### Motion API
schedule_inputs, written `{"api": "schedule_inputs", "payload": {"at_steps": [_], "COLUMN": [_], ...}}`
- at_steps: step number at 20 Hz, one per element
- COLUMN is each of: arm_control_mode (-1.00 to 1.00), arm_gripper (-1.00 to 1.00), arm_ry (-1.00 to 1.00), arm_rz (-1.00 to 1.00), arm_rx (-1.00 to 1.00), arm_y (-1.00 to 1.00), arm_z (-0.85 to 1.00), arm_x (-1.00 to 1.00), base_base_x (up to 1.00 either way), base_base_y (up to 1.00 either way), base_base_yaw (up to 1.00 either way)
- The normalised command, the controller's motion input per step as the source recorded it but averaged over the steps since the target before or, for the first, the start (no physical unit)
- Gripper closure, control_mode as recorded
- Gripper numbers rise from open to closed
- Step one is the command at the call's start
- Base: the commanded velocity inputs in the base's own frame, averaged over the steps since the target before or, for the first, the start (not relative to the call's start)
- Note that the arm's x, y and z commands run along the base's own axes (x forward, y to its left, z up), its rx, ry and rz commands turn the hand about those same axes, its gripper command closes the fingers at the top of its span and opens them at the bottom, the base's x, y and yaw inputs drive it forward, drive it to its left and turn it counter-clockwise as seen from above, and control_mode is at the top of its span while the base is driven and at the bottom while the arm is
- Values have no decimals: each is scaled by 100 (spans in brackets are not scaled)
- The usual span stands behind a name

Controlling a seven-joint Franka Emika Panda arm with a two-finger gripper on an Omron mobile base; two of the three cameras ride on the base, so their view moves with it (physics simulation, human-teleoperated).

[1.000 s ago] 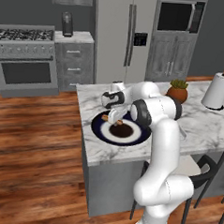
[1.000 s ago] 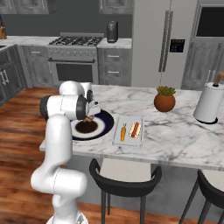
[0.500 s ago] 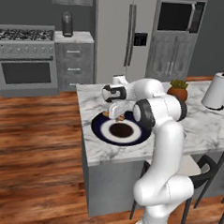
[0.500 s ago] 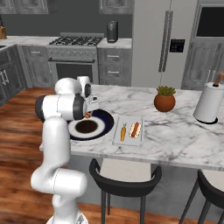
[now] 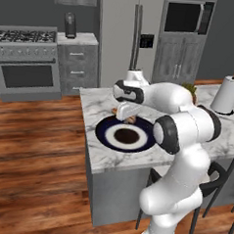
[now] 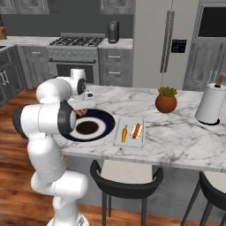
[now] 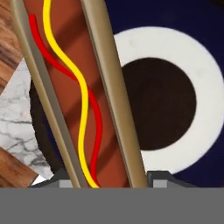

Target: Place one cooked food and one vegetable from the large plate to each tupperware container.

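The large plate (image 5: 107,136), dark navy with a pale ring, lies near the island's left end, also in the right base view (image 6: 104,127) and under the hand (image 7: 205,87). My gripper (image 5: 124,111) hangs just above the plate's far rim, shut on a hot dog (image 7: 83,100) in a bun with yellow and red sauce lines; the bun's end shows below the hand (image 5: 131,120). One tupperware container (image 6: 130,142) sits right of the plate and holds a carrot (image 6: 124,132) and another hot dog (image 6: 136,129).
A potted plant (image 6: 166,99) and a paper towel roll (image 6: 209,103) stand farther right on the marble island (image 6: 176,137). Two stools (image 6: 126,185) are tucked under its near edge. Stove and fridge line the back wall.
The hand has risen off the plate's far side with the hot dog between its fingers and swung slightly right. The plate and the container have not moved.
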Motion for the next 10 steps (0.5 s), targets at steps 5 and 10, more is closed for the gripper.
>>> {"api": "schedule_inputs", "payload": {"at_steps": [5, 10], "arm_control_mode": [-100, -100], "arm_gripper": [100, 100], "arm_ry": [-8, -1], "arm_rz": [-1, 0], "arm_rx": [0, -6], "arm_y": [-16, -29], "arm_z": [42, 84], "arm_x": [-100, -100], "base_base_x": [0, 0], "base_base_y": [0, 0], "base_base_yaw": [0, 0]}}
